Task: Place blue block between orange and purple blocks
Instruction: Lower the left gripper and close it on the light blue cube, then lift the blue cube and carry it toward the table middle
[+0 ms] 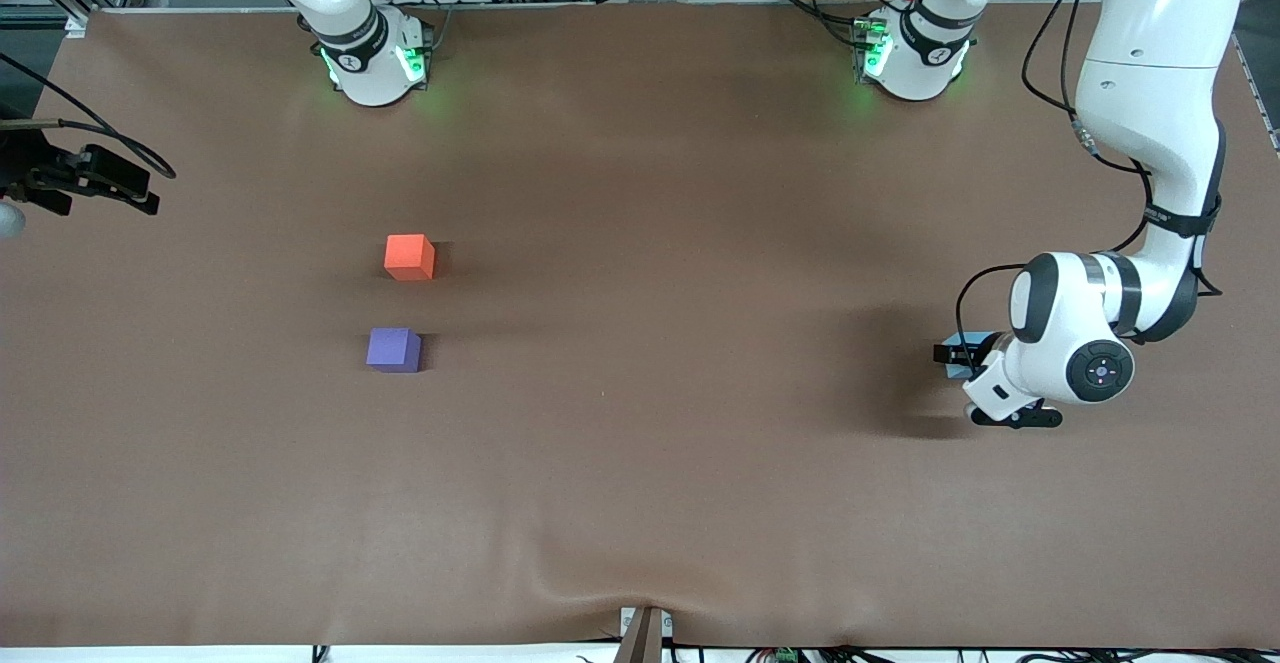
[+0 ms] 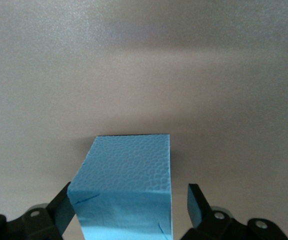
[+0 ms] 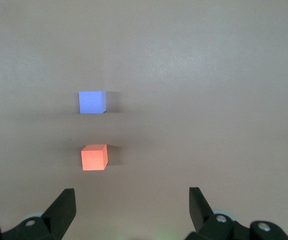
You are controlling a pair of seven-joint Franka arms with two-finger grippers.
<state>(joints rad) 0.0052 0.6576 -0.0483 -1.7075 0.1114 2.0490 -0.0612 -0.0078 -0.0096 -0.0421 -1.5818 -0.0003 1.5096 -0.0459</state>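
Note:
The blue block (image 1: 962, 370) sits on the table toward the left arm's end. My left gripper (image 1: 970, 358) is down around it. In the left wrist view the block (image 2: 129, 165) sits between the open fingers of the gripper (image 2: 130, 196). One finger (image 2: 64, 207) touches it, and the other finger (image 2: 196, 202) stands a small gap away. The orange block (image 1: 409, 257) and the purple block (image 1: 393, 350) sit toward the right arm's end, the purple one nearer the camera. My right gripper (image 3: 131, 200) hangs open and empty high above the table, with the orange block (image 3: 94, 157) and the purple block (image 3: 92, 102) in its view.
A black device with cables (image 1: 95, 181) juts in over the table edge at the right arm's end. The brown table cover (image 1: 650, 393) is bare between the two blocks and the blue one. A wrinkle (image 1: 645, 593) sits at the edge nearest the camera.

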